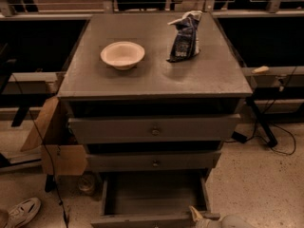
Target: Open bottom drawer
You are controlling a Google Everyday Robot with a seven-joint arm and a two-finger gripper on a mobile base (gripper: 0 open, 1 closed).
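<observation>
My tool [201, 217] sits at the frame's bottom edge by the front of the open bottom drawer [152, 196], flat grey inside; its grip I cannot tell.

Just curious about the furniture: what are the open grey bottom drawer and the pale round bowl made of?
Grey bottom drawer: probably painted metal or laminate, matte, thin-walled; unclear which. Pale round bowl: likely paper or plastic, matte with a thin rim. The gripper sits at the drawer's front corner, bottom right of the view.
</observation>
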